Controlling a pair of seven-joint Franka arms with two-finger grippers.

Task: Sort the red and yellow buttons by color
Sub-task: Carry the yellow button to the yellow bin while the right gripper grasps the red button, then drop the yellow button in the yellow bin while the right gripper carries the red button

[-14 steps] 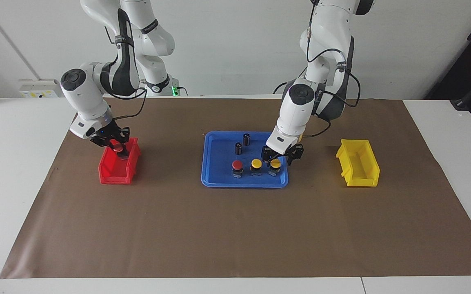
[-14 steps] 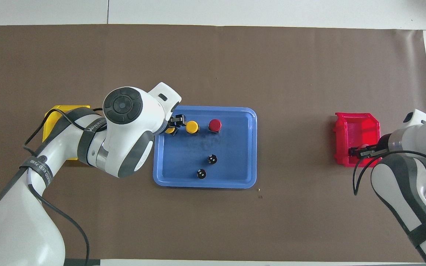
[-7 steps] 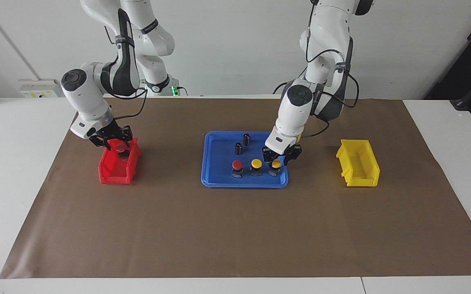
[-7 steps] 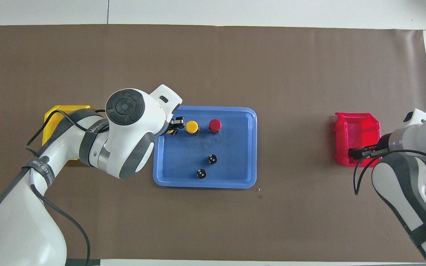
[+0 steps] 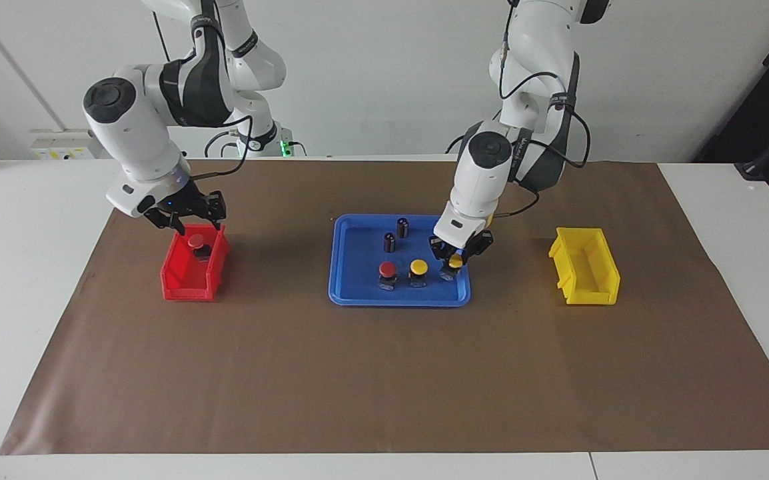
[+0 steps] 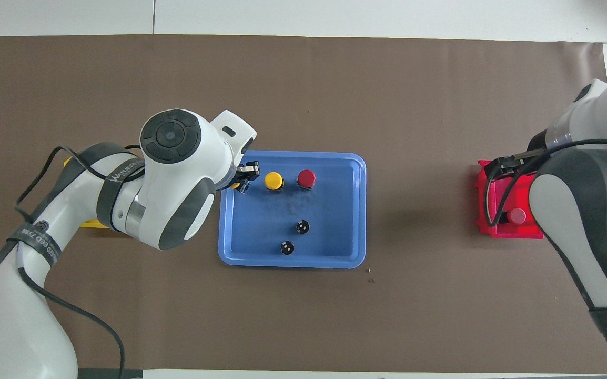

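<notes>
My left gripper (image 5: 454, 257) (image 6: 242, 181) is shut on a yellow button (image 5: 454, 263) (image 6: 236, 185) at the end of the blue tray (image 5: 358, 267) (image 6: 335, 210) toward the left arm. Whether that button has left the tray floor I cannot tell. Beside it in a row stand a second yellow button (image 5: 418, 267) (image 6: 273, 180) and a red button (image 5: 388, 269) (image 6: 306, 178). Another red button (image 5: 196, 241) (image 6: 517, 215) lies in the red bin (image 5: 184, 280) (image 6: 482, 202). Above that bin hangs my right gripper (image 5: 194, 223) (image 6: 503, 166), open and holding nothing.
Two dark upright cylinders (image 5: 402, 227) (image 5: 390, 241) stand in the tray nearer to the robots than the buttons. A yellow bin (image 5: 584, 265) sits toward the left arm's end of the brown mat; in the overhead view my left arm covers most of it.
My right gripper let go of the red button into the red bin and rose above it. My left gripper closed on the yellow button at the tray's end.
</notes>
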